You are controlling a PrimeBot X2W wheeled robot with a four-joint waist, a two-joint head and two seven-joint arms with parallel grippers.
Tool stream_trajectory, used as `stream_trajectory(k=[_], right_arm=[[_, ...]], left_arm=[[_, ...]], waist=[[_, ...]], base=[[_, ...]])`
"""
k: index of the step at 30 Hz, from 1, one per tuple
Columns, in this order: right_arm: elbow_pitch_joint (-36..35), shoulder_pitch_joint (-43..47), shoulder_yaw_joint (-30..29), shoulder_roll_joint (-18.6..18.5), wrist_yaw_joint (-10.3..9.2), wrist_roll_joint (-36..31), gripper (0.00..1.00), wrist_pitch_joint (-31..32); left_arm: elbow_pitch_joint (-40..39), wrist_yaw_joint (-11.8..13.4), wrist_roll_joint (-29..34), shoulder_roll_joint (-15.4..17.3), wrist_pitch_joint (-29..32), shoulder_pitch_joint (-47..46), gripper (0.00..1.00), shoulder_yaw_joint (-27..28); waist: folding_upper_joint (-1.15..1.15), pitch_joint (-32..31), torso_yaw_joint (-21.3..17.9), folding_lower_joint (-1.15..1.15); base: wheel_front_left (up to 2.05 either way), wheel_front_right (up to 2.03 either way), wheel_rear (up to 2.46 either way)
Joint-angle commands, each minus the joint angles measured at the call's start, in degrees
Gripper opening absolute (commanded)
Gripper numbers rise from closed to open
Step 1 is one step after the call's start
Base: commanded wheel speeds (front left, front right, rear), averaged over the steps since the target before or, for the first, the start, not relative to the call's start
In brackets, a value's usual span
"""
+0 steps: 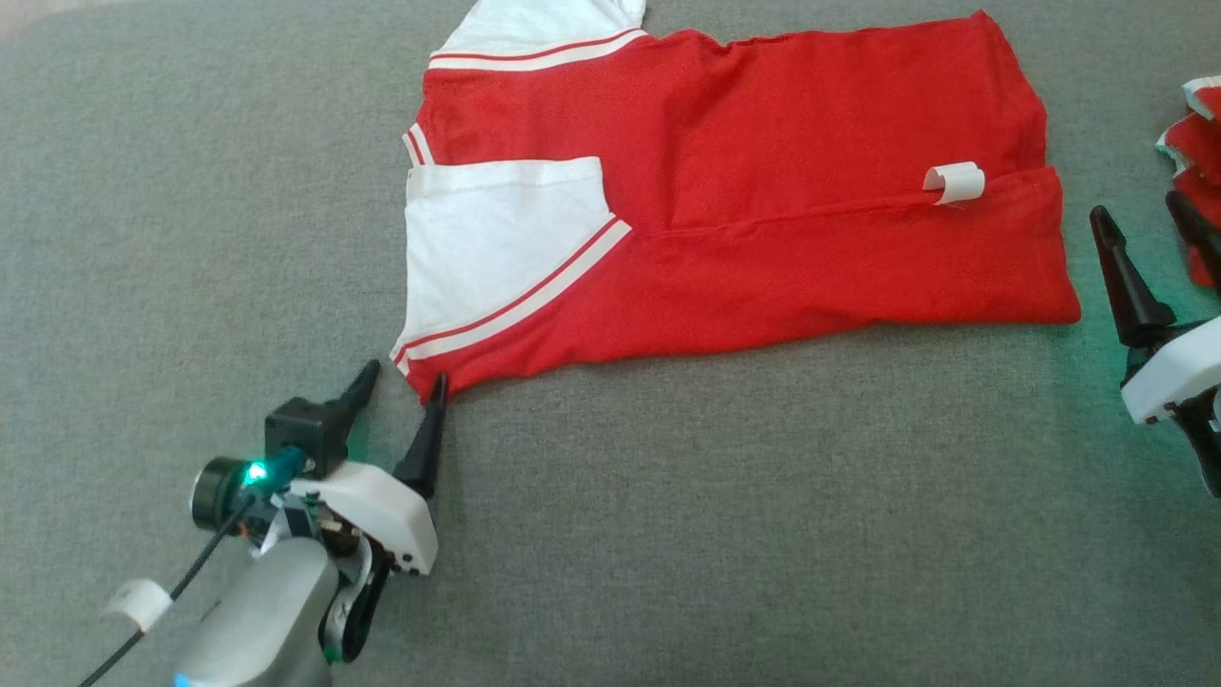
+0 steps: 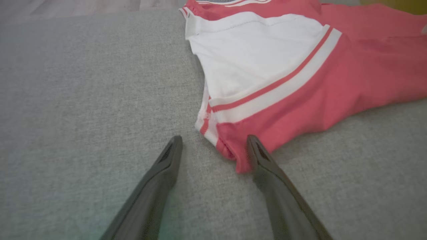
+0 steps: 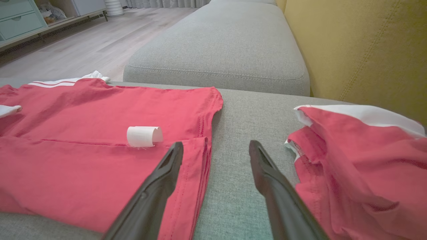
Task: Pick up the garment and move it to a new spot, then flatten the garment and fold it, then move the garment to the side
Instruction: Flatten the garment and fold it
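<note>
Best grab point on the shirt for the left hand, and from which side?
The near corner of the shirt, below the white sleeve. It looks slightly raised off the couch and lies between the fingers of the open left hand, so come in low from the robot's side and close.

You are in a home, in a living room. You can see a soft grey sofa [image 3: 217,43] with a yellow back cushion [image 3: 360,50], a wood floor [image 3: 83,46], and pale green drawers [image 3: 18,18] by the wall.
</note>
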Motion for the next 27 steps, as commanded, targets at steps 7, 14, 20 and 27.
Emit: stream_trajectory(k=[7,14,20,27], right_arm=[[-0.5,1.3,1.0,-0.8,-0.05,0.4,1.0,-0.9],[0.6,1.2,1.9,-0.4,-0.05,0.9,1.0,-0.7],[2.0,1.9,3.8,0.8,-0.05,2.4,1.0,1.3],[5.3,2.4,4.3,2.8,-0.05,4.2,1.0,4.9]], left_arm=[[-4.8,1.6,-0.3,3.3,2.8,1.4,0.53,1.0],[-7.2,-1.2,-2.0,3.3,2.9,1.7,0.0,0.5],[-8.5,-2.4,-1.7,4.2,0.9,1.6,0.0,0.4],[-9.7,-1.4,-0.8,5.5,0.3,1.4,0.0,0.6]], waist=[[0.0,0.0,0.5,0.0],[0.0,-0.3,1.0,0.0],[0.0,-1.0,1.6,0.0],[0.0,-1.3,2.1,0.0]], base=[[0.0,0.0,0.0],[0.0,0.0,0.0],[0.0,0.0,0.0],[0.0,0.0,0.0]])
